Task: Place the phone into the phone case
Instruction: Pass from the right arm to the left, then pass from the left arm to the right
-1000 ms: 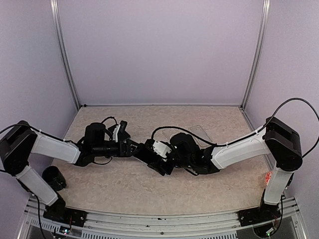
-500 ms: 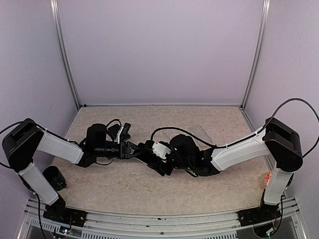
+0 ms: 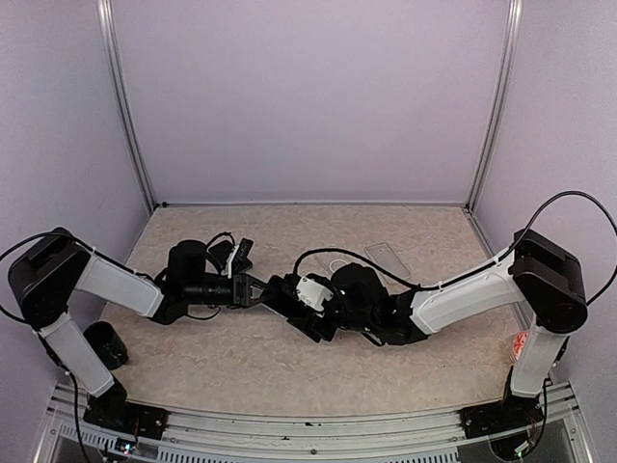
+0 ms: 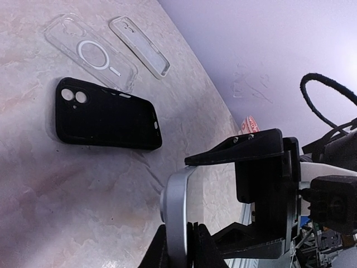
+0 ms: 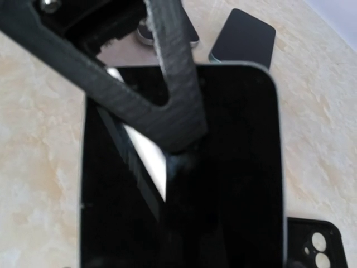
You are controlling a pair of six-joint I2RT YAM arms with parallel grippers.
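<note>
the pale stone-patterned table [image 3: 251, 371] carries both arms, the left arm [image 3: 106, 285] and the right arm [image 3: 463, 294], which meet low over its middle. between them is the phone [image 5: 223, 167], off the table and stood on its side, so the left wrist view sees only its silver edge while its dark screen fills the right wrist view.

the left gripper [image 4: 181, 248] is pinched narrow on the phone's thin edge, front and back. the right gripper [image 4: 203, 204] stands wide, its jaws bracketing the phone across a broad side; it looks like a hold, though only one finger shows clearly in its own view.

an empty black case [image 4: 106, 120] lies flat on the table, back up, well beyond the held phone. the phone case [image 4: 89, 53] lies just past the black case's far long edge, one corner touching or nearly so, with its open side probably up. its long axis runs at a slight angle to the black case's. a second clear shell [image 4: 139, 44] sits just beside it, farther again from the black case.

both lie on the right arm's side, so that arm looks nearer, and the phone must be laid flat and turned to match the case's length.

no brand or writing can be read; only the case's white ring shows.
</note>
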